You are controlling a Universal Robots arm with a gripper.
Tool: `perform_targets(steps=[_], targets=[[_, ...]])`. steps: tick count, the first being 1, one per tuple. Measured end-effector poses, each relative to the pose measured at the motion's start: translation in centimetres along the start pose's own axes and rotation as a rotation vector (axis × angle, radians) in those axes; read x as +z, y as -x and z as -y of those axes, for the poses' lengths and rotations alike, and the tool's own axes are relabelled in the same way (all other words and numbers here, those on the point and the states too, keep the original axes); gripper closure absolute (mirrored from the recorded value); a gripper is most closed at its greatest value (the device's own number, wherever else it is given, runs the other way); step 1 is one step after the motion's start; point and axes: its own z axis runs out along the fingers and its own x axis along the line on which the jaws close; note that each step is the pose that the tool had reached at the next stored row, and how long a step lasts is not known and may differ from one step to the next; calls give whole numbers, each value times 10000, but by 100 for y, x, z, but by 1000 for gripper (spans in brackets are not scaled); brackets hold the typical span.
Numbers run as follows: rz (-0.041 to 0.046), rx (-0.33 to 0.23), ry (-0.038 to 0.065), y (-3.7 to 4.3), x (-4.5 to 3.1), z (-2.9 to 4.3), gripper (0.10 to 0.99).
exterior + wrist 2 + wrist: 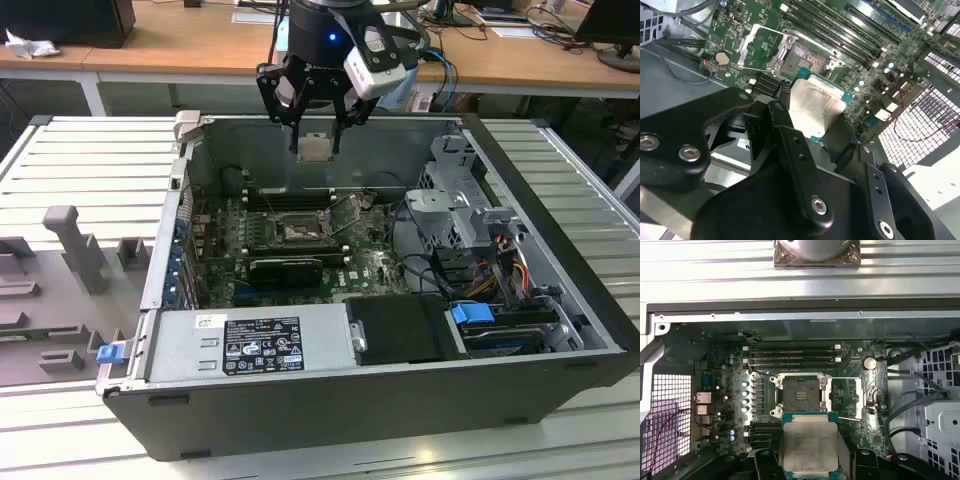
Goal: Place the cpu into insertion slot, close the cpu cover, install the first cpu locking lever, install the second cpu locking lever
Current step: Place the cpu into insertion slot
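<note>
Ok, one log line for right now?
gripper: shut on chip | chip: held above board | socket: empty, uncovered

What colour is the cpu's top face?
The cpu top is pale silver-grey, edged green; clearest in the first wrist view.

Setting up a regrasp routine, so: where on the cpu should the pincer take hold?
Probably by two opposite thin edges, coming from above, as the pincer holds it now. The cpu is a flat square, so its faces give no purchase, and an edge grip leaves its underside free for the insertion slot.
</note>
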Motion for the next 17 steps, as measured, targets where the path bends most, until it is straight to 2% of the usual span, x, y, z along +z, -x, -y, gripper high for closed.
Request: perform_targets(steps=[1,4,9,11,14,17], targets=[[9,97,3,1,0,0,557],[91,1020,19,0,5,1,557],[95,1075,20,1,32,3,557],[119,1336,26,1,36,3,557],[217,2422,46,1,48,5,557],[269,2993,58,1,55,5,557]])
